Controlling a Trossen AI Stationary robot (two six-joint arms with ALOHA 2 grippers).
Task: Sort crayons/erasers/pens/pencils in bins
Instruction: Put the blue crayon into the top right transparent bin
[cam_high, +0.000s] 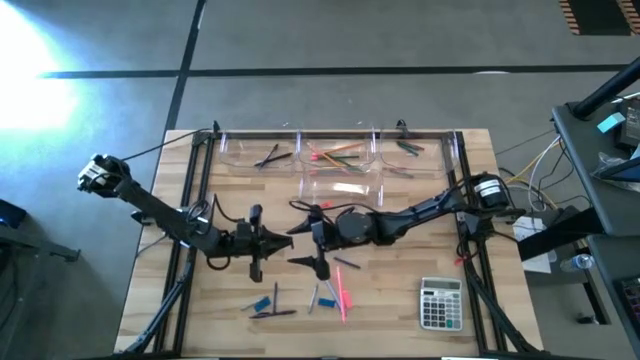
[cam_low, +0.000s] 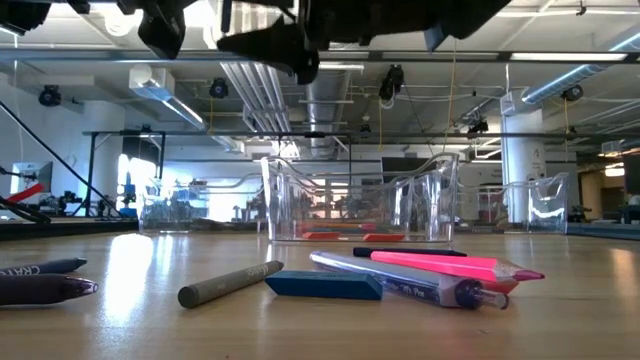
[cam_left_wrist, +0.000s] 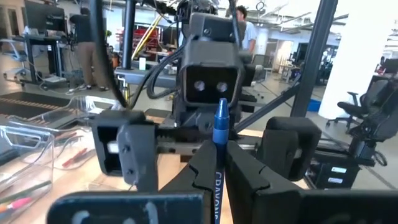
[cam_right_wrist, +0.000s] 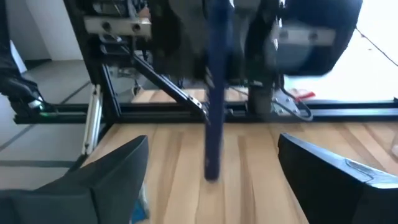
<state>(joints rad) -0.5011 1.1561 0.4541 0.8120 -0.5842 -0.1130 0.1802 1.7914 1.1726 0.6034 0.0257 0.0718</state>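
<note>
We are in the middle of a hand-over, as we read it. Our left pincer (cam_left_wrist: 214, 177) is clamped on a dark blue crayon (cam_left_wrist: 219, 134) that stands upright between its fingers, held above the middle of the table (cam_high: 400, 320), well clear of the wood. Our right pincer (cam_right_wrist: 211, 180) faces it with fingers spread wide and nothing in them; in its wrist view the blue crayon (cam_right_wrist: 214, 93) hangs between the two open fingers, untouched.

The next move, we judge, calls for the right pincer to close squarely on the free part of the stick before the left lets go, then to carry it to the bins at the far side. The stick is thin and smooth, so an off-centre pinch could tip it or let it slip.

Counting what we can see: four clear bins, three in a row along the far edge (cam_high: 345, 150) and one set just in front of them (cam_high: 340, 185). The far row already holds several sticks each, too small for us to count. On the near table we count, in the low view, one grey crayon (cam_low: 230, 283), one blue eraser (cam_low: 323, 286), one pink pencil (cam_low: 455, 265), one pale pen (cam_low: 400, 282) and one dark crayon and one dark pen at the left edge. A grey calculator (cam_high: 441, 303) sits near the right corner.
</note>
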